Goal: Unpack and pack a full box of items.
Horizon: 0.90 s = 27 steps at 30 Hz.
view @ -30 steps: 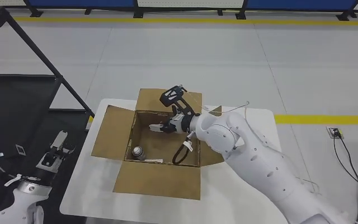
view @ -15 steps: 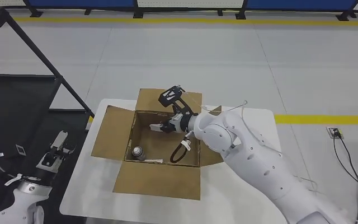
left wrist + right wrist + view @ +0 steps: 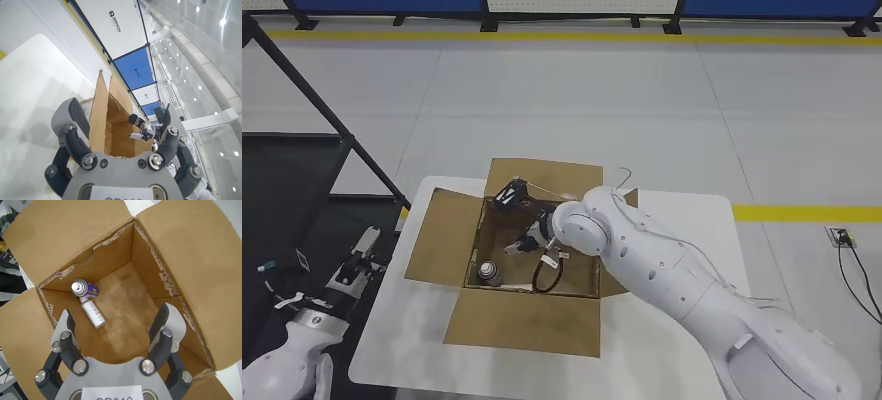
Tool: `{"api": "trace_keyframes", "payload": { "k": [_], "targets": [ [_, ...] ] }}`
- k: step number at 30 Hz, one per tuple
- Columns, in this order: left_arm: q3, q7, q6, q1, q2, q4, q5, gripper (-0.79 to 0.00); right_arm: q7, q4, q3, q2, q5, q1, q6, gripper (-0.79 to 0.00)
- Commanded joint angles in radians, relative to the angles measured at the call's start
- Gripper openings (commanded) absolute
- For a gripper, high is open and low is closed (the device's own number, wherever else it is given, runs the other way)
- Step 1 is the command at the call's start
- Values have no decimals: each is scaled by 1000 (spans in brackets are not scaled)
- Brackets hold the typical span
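In a corner of the open-flapped cardboard box [image 3: 170, 247] on the white desk [image 3: 672, 330], a spray can [image 3: 86, 290] with a purple printed label stands upright, a small white bottle [image 3: 93, 312] with red print lying against it. The right pincer [image 3: 116, 311] hangs released and empty over the box's mouth — the left pincer [image 3: 119, 108], likewise released, is well apart from the box, past the desk's edge. Beyond the box lies pale floor [image 3: 592, 90] with a yellow line [image 3: 802, 212].

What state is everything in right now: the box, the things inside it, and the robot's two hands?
Cardboard box: open, flaps folded out.
Spray can: standing on end in a box corner.
White bottle: lying on its side next to the can.
Right hand: open, empty, above the box.
Left hand: open, empty, off beside the table.
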Motion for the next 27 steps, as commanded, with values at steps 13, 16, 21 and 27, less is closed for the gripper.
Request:
{"api": "trace_keyframes", "payload": {
  "k": [13, 16, 21, 27],
  "targets": [
    [54, -28, 95, -140, 18, 150, 47, 0, 3, 62, -19, -31, 6, 7, -48, 0],
    [64, -77, 84, -165, 23, 180, 34, 0, 8, 62, -33, -40, -27, 4, -83, 0],
    [57, -173, 49, -194, 35, 230, 8, 0, -38, 112, -70, -85, -77, -1, -144, 0],
    [51, -283, 8, -218, 51, 276, -1, -62, -153, 217, -92, -149, -115, -2, -145, 0]
  ]
}}
